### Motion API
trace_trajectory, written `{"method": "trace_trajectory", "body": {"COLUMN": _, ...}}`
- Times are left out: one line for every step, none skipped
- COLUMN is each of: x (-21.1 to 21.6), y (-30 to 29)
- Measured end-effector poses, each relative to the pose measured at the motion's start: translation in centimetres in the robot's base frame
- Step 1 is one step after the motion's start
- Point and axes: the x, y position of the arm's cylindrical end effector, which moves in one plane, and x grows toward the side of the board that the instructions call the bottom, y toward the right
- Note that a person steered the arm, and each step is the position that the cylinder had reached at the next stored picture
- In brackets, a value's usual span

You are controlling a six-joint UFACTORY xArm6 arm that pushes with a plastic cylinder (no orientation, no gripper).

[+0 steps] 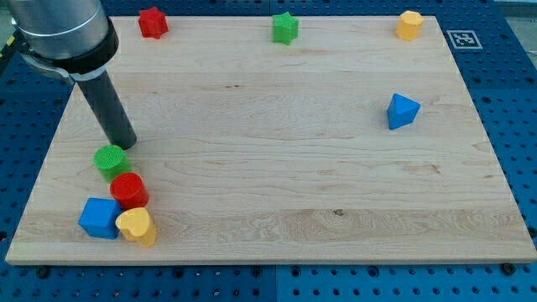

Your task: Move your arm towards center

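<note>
No fingers here: my tip (124, 144) sits just at one o'clock of the green cylinder (110, 159), on the wooden board (277, 168) above blue pegboard (512, 84).

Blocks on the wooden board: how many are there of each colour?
Red: 2, the red star block and the red cylinder block.
Green: 2, the green star block and the green cylinder block.
Yellow: 2, the yellow block top right and the yellow heart block.
Blue: 2, the blue triangular block and the blue cube block.
Total: 8

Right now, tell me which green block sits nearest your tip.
The green cylinder at the view's left, just below my tip; the green star sits far off at the top edge.
</note>
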Motion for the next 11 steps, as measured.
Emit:
{"method": "trace_trajectory", "body": {"x": 1.2, "y": 0.1}}
{"method": "trace_trajectory", "body": {"x": 2.7, "y": 0.1}}
{"method": "trace_trajectory", "body": {"x": 2.8, "y": -0.1}}
{"method": "trace_trajectory", "body": {"x": -1.5, "y": -1.5}}
{"method": "trace_trajectory", "body": {"x": -4.6, "y": 0.6}}
{"method": "trace_trajectory", "body": {"x": -4.6, "y": 8.2}}
{"method": "trace_trajectory", "body": {"x": -4.0, "y": 14.6}}
{"method": "trace_trajectory", "body": {"x": -3.7, "y": 14.9}}
{"method": "trace_trajectory", "body": {"x": -3.7, "y": 14.9}}
{"method": "trace_trajectory", "body": {"x": -3.7, "y": 14.9}}
{"method": "trace_trajectory", "body": {"x": -7.2, "y": 13.3}}
